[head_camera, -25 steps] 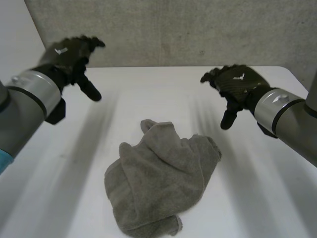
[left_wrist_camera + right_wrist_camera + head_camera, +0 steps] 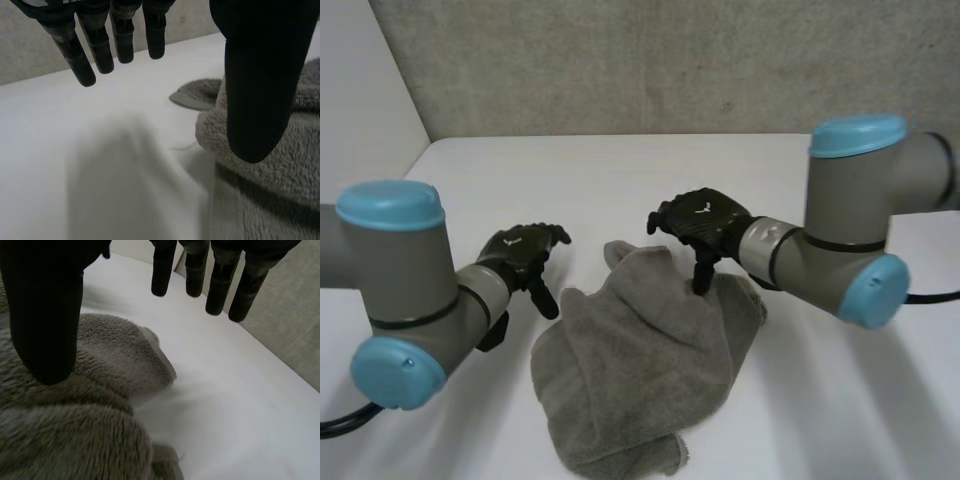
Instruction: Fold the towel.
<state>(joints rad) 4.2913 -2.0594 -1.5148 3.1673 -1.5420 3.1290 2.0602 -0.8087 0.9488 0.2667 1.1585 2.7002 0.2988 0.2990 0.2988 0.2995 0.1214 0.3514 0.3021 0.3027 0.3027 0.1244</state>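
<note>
1. Lying crumpled mid white bench, the grey terry towel shows no fold yet
2. Both open, gripping nothing: left robot hand beside its edge, right robot hand over its far corner

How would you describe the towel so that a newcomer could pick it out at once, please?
Start at the white table before the grey wall. Between the left hand and the right hand lies the towel, a crumpled, fluffy grey-brown heap, unlike the hard black hands.

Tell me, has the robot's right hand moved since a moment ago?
Yes. The right hand has dropped and swung inward, from beside the towel to just over its far edge.
</note>
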